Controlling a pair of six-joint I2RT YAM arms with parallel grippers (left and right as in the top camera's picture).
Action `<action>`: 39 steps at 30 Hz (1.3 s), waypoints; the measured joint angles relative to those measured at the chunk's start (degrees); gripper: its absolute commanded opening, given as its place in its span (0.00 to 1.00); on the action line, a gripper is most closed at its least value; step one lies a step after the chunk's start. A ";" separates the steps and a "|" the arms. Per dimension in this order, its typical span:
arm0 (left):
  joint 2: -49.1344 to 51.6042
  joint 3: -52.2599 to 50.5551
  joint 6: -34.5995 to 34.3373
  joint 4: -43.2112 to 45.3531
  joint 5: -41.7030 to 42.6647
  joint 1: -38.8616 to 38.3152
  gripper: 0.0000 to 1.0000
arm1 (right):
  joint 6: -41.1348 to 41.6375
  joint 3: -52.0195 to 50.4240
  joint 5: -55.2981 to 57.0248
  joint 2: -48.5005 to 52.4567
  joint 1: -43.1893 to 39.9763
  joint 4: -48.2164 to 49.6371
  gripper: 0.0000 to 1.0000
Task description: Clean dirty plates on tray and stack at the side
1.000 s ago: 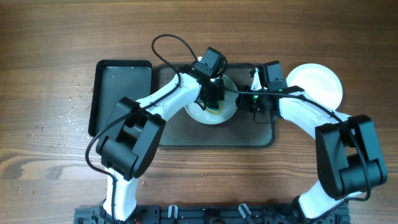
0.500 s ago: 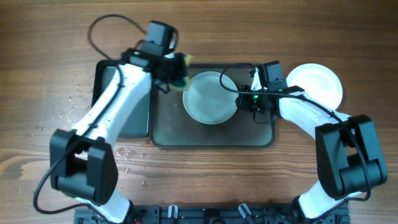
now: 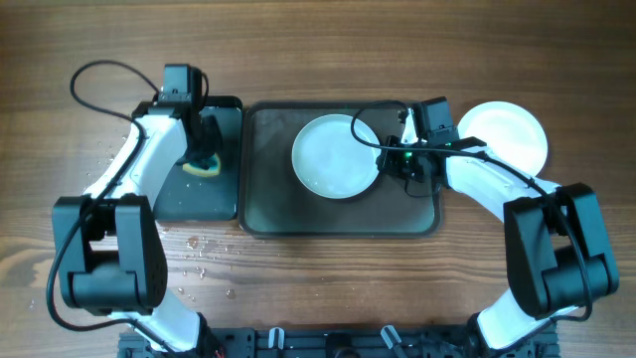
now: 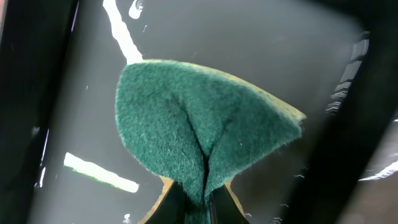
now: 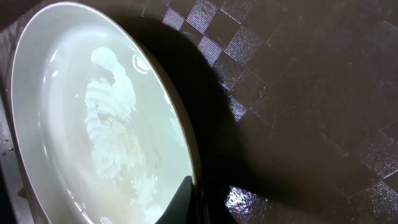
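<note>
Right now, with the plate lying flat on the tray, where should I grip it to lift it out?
Grip the plate by its right rim, coming from the right. It lies flat in the tray, so only the thin raised edge gives a hold; the right claw is shut on it there.

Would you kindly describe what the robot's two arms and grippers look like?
The left arm and right arm alike have white rounded links between bulky black joint housings. A thin black cable loops to a black block on each wrist. A green light glows near the right wrist. The left gripper and right gripper show only slim dark fingertips.
</note>
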 measured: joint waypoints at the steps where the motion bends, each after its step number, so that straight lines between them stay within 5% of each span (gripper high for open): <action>1: 0.11 -1.25 0.04 1.03 -0.09 0.50 0.06 | 0.00 0.00 0.00 0.00 0.00 0.00 0.04; 2: 0.17 -1.90 0.11 1.84 -0.17 0.81 0.12 | 0.00 0.00 0.00 0.00 0.00 0.00 0.04; 3: 0.28 -2.80 0.26 3.15 -0.20 1.36 0.46 | 0.00 0.00 0.00 0.00 0.00 0.00 0.04; 4: 0.31 -3.15 0.33 3.45 -0.26 1.62 0.68 | 0.00 0.00 0.00 0.00 0.00 0.00 0.04; 5: 0.31 -3.34 0.81 3.50 -0.39 1.77 0.75 | 0.00 0.00 0.00 0.00 0.00 0.00 0.04; 11: 0.17 -3.43 0.90 3.28 -0.39 2.03 0.83 | 0.00 0.00 0.00 0.00 0.00 -0.02 0.05; 14: -2.27 -3.41 0.98 3.26 -0.37 2.03 0.95 | 0.00 0.00 0.00 0.00 0.00 0.00 0.06; 21: -17.44 1.64 0.85 5.29 -0.35 3.76 1.00 | 0.11 0.00 -0.61 0.00 0.57 0.26 0.29; 28: -25.55 2.49 0.85 5.33 -0.39 4.35 1.00 | 0.42 0.00 0.90 0.00 0.72 0.22 0.24; 34: -25.42 2.49 0.85 5.16 -0.37 4.35 1.00 | 1.66 0.00 2.97 1.01 1.84 0.52 0.05; 39: -25.42 2.49 0.85 5.11 -0.37 4.33 1.00 | 3.72 0.02 6.08 1.36 3.63 1.95 0.04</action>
